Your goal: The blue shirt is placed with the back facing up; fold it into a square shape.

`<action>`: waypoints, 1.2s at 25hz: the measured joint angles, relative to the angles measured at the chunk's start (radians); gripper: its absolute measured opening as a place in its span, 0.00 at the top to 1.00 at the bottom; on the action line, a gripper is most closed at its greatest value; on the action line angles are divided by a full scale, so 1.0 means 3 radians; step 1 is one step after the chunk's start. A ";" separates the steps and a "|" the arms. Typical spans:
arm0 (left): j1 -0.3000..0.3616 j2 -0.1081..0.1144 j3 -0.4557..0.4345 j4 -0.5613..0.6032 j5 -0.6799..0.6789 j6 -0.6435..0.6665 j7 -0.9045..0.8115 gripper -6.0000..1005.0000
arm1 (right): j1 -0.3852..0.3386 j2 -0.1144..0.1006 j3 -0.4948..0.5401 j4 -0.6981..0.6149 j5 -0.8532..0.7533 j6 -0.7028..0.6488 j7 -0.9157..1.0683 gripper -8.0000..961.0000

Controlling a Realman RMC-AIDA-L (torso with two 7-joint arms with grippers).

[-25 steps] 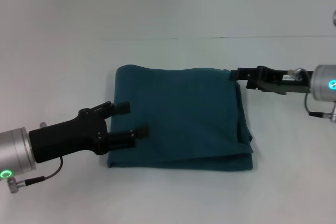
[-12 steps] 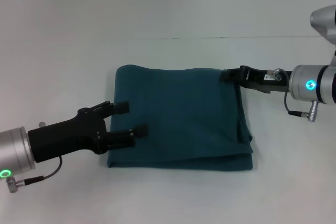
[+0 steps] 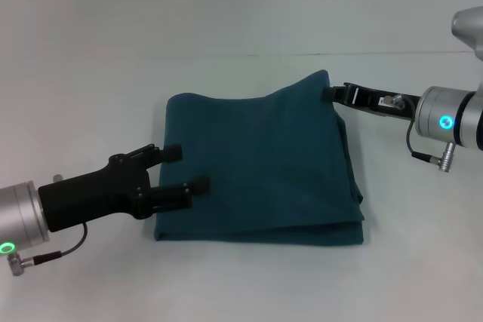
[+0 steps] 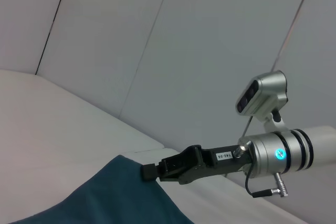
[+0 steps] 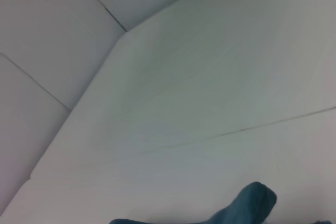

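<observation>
Soft, limp blue shirt [image 3: 260, 167]: right hand [image 3: 330, 93] apparently pinching far corner; left hand [image 3: 179, 170] spread open, empty, at left edge.

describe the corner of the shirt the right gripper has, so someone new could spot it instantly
Start at the white table and find the blue shirt, folded into a rough rectangle at its middle. Go to its far edge on the robot's right, where the right gripper pinches the cloth. That corner is peaked up off the table, while the other three lie flat; the left gripper is open over the left edge.
</observation>
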 joint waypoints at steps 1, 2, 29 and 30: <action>0.0000 -0.0001 0.0000 0.0000 0.0000 0.0000 -0.0003 0.06 | -0.0009 0.0000 0.0000 0.0001 0.0024 -0.0009 -0.0049 0.87; 0.0000 -0.0002 0.0000 0.0000 0.0000 0.0000 -0.0005 0.06 | -0.0018 0.0000 -0.0001 0.0001 0.0037 -0.0009 -0.0080 0.90; -0.0009 -0.0016 -0.0122 -0.0119 -0.0002 -0.0344 -0.0095 0.06 | -0.0441 -0.0012 -0.0149 -0.0189 0.0561 0.0164 -0.0754 0.75; -0.0019 -0.0016 -0.0153 -0.0139 -0.0008 -0.0388 -0.0127 0.06 | -0.0499 -0.0021 -0.0148 -0.0270 0.0615 0.0103 -0.0733 0.72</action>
